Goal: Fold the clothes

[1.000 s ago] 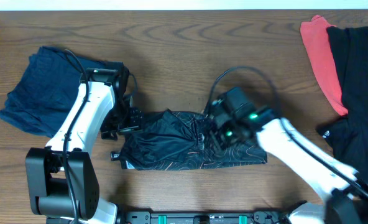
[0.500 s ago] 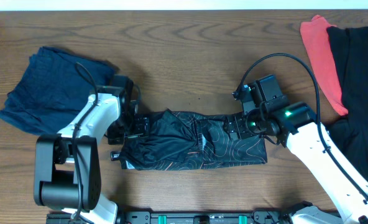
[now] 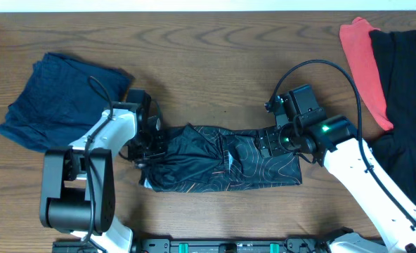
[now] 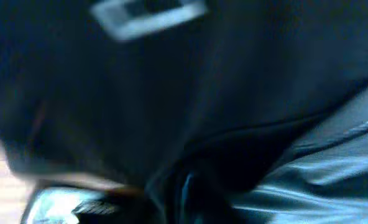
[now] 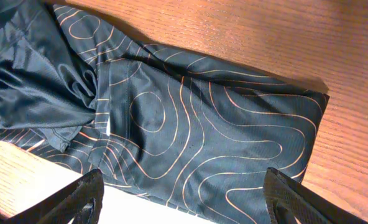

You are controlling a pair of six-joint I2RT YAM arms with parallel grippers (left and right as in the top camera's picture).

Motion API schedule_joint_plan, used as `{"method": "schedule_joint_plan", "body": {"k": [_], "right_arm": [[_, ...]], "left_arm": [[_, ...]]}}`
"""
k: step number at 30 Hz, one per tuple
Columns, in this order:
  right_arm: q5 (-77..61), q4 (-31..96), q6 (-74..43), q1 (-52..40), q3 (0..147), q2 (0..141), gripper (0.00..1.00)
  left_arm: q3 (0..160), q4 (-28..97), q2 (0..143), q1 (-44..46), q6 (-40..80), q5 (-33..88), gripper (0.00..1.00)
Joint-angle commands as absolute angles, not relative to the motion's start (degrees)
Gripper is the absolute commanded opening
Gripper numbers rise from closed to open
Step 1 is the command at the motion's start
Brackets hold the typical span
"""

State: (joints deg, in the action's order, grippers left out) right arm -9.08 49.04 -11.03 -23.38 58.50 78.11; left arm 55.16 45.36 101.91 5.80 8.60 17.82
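the black jersey (image 3: 222, 160) lies in the middle of the worktop (image 3: 208, 49), toward the lower edge of the overhead frame, bunched into a long band running left to right. its right half lies fairly flat and shows thin orange contour lines. its left half is rumpled into dark folds.

my left hand (image 3: 146, 145) is at the left end of the jersey, down in the crumpled cloth. the view from my left wrist is blurred and almost filled with dark fabric, with a pale rectangular patch at the top of the frame. this hand is nearly shut, closing on the cloth.

my right hand (image 3: 268, 144) sits over the upper right part of the jersey. from my right wrist its 2 fingers (image 5: 87, 196) show at the lower left and lower right corners of the frame, spread wide with nothing gripped between them. the patterned cloth fills the frame above them, its squared end toward the right edge, with bare wood along the top. i cannot tell whether the fingertips touch the cloth.

a navy garment (image 3: 53, 98) lies crumpled at the upper left of the overhead frame, apart from the jersey. at the upper right a coral garment (image 3: 362, 63) lies touching a black garment (image 3: 405, 105), both well apart from the jersey.
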Motion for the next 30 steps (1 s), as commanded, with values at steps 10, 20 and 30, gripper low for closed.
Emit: {"method": "schedule_joint_plan", "body": {"k": [10,20,30], "right_arm": [[4.97,51.92,-15.66,-21.15,58.7,78.17,0.8],[5.02,53.6,-15.66,-15.7,58.72,78.17,0.8],[4.97,54.28,-15.59,-12.73,58.7,78.17,0.81]], "left_arm": [[66.98,59.2,101.14,-1.54,8.99,4.47,0.06],[80.03,72.29,100.84,1.98,13.13,4.78,0.06],[80.03,67.81,100.44,25.26,23.86,8.56,0.06]]}}
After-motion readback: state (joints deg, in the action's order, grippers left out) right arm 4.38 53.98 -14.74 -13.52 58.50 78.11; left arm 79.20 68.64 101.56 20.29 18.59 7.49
